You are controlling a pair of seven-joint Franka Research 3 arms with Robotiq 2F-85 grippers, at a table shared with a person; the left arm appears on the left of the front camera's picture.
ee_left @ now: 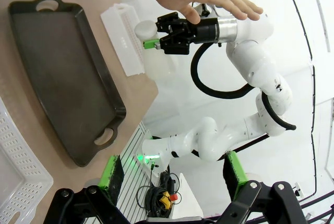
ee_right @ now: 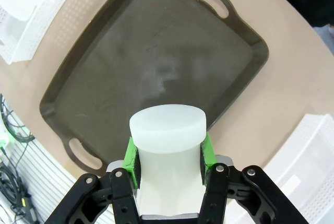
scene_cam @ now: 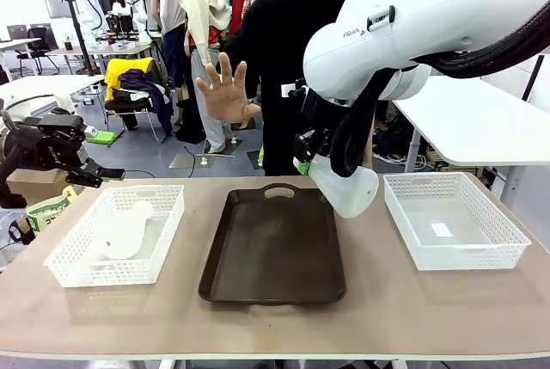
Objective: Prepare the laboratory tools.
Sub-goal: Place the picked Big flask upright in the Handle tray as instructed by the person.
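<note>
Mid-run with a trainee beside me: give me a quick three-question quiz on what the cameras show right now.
1. True or false: a flask stands on the tray.
2. The free flask is: A) lying in the left basket B) on the tray C) on the floor.
3. Fill in: the right claw is shut on a ____.

Key: 1 false. 2 A. 3 flask: the held flask is up in the air.
</note>
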